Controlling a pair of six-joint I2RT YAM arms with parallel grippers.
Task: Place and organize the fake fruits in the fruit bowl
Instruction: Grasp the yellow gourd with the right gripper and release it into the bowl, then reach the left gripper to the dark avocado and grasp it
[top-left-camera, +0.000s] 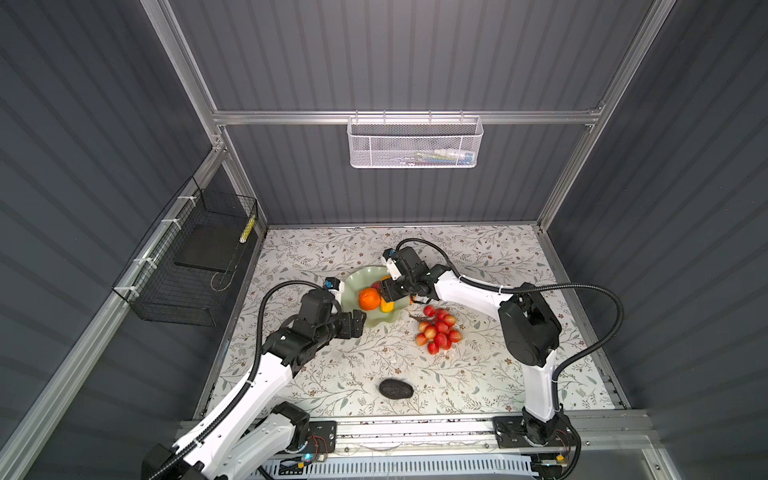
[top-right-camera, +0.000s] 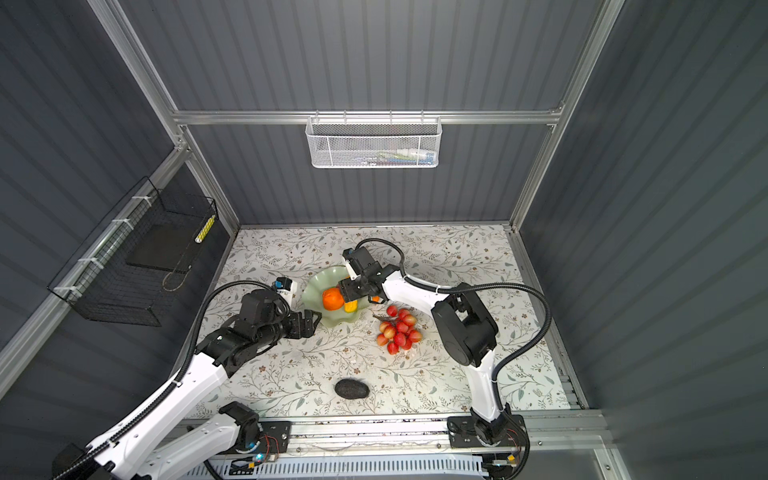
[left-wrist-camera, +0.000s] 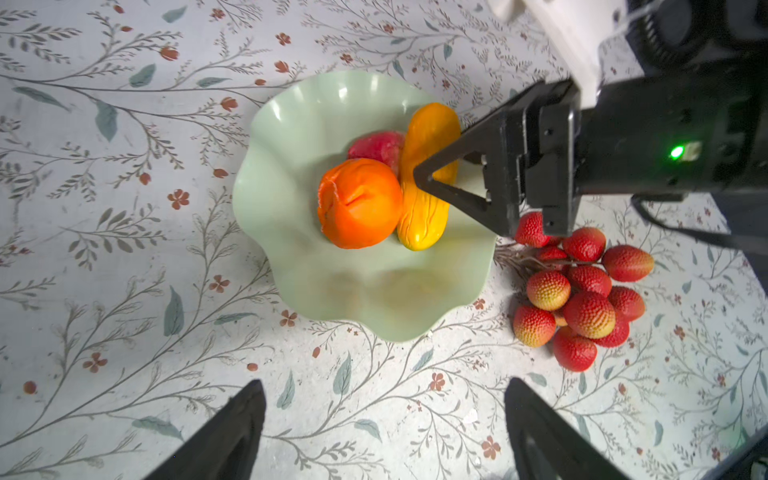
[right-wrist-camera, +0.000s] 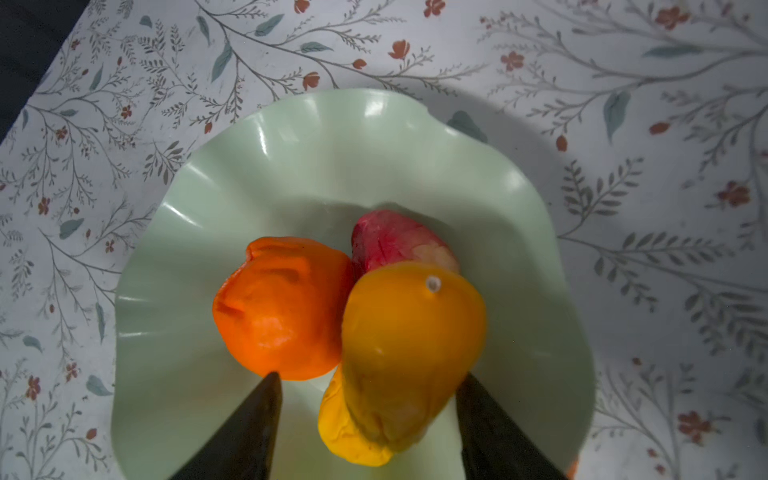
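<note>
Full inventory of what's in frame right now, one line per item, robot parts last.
fruit bowl: 1, pale green, mid-table towards the back.
round orange: 1, orange, in the bowl.
long fruits: 2, yellow-orange and yellow, in the bowl, against the orange.
red fruit: 1, red, in the bowl, beside them.
fruit bunch: 1, red, on the table right of the bowl.
oval fruit: 1, black-grey, on the table near the front.
small piece: 1, orange, by the bowl's right edge, mostly hidden.
mesh basket: 1, white, back rail.
wire basket: 1, black, left wall.
table: 1, floral white.
left gripper: 1, black, open, at the bowl's front-left rim.
right gripper: 1, black, open, over the long fruits.
</note>
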